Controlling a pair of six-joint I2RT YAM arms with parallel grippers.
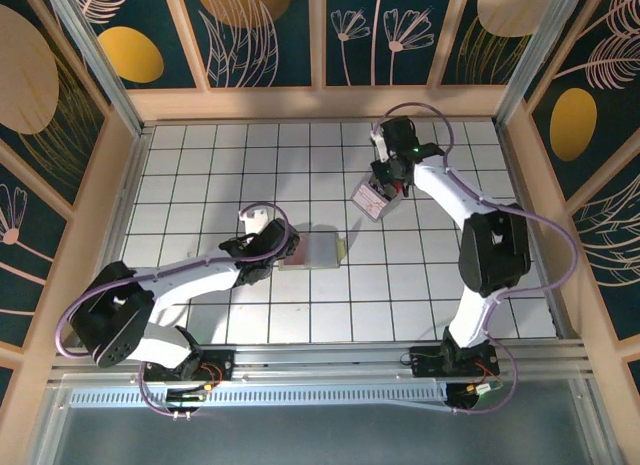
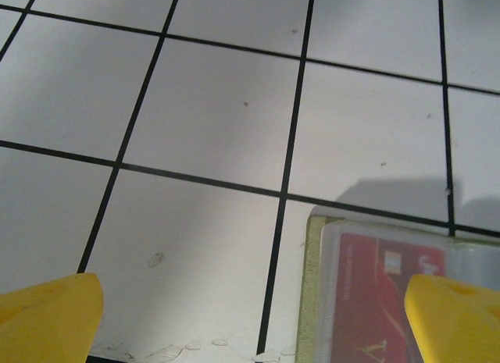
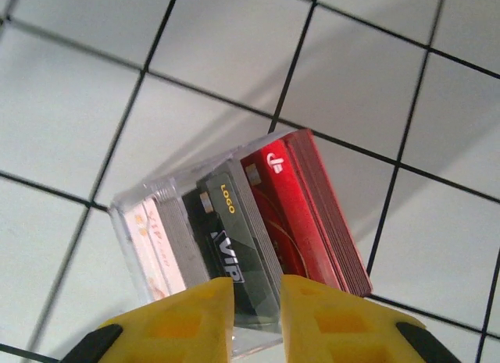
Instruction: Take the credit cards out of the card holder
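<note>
Two grippers work over a white tiled table [image 1: 200, 165] with black grid lines. On the left, the left gripper [image 2: 251, 300] has its yellow fingers [image 2: 47, 320] spread wide with nothing between them. It sits just left of the flat yellow-green folding card holder [image 1: 312, 251], which lies open near the table's middle, a red card [image 2: 375, 308] showing under its clear pocket. Further right, toward the far edge, the right gripper [image 3: 258, 300] stands narrow. The near edge of a clear plastic box with rows of pale, dark and red cards sits in its gap. Whether it pinches the box I cannot tell.
</note>
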